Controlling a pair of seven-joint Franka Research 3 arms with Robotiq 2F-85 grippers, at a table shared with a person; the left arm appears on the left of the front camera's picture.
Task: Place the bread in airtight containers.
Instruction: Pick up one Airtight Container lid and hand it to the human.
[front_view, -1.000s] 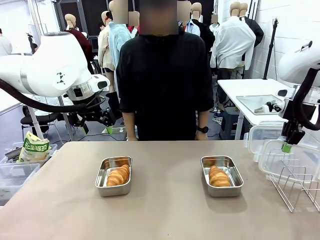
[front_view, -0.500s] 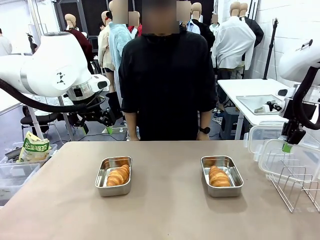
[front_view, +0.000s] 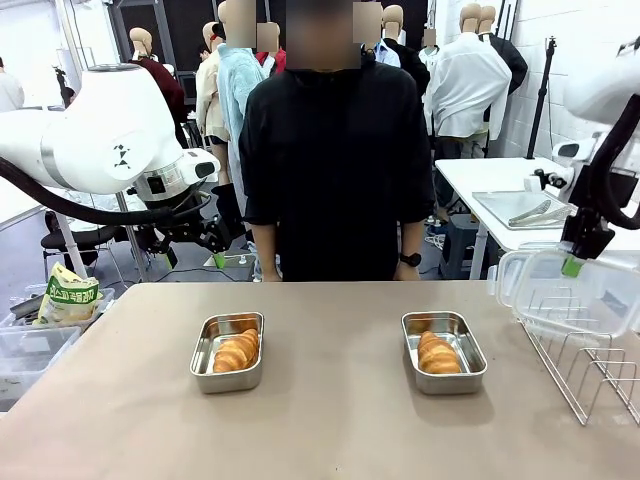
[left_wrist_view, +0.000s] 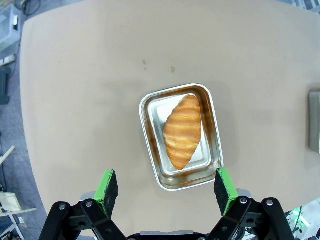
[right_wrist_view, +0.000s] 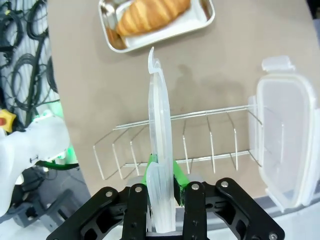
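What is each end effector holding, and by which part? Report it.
The right end effector pinches a clear lid by its edge. The left end effector is open and holds nothing.

Table (front_view: 330, 430): plain tan top with rounded corners and a few small dark specks on the surface. Left pan (front_view: 227, 385): small steel rectangle, left of centre. Right pan (front_view: 450, 384): a match for it, right of centre and well apart from it. Wire rack (front_view: 590, 370): thin metal dividers, at the right edge. Clear lid (right_wrist_view: 287, 135): standing upright at one end of the rack.
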